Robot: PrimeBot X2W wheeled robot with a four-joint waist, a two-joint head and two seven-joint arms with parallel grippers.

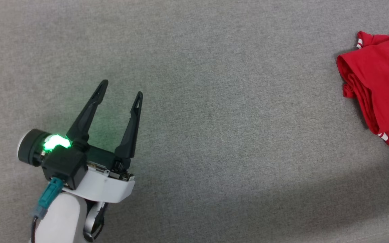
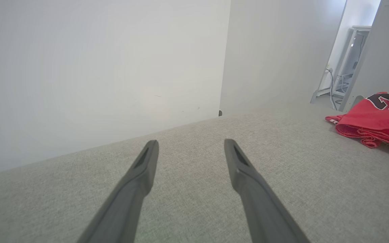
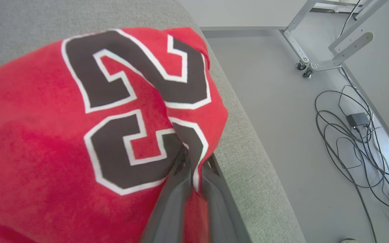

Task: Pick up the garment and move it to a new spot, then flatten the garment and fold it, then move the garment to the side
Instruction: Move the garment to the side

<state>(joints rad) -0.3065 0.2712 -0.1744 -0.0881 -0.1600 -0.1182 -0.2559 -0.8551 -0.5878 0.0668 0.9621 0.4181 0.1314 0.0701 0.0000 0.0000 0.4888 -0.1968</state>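
While garment runs off frame, right gripper clamps it, tips hidden, left gripper spread apart.

One garment, one grey table, one wheeled stand.

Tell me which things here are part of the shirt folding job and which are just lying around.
Part of the job: the garment, folded over, at the edge of the grey surface; right gripper, pinching its cloth; left gripper, open, apart from it.
Lying about: cables and a black adapter on the floor; a wheeled metal frame.
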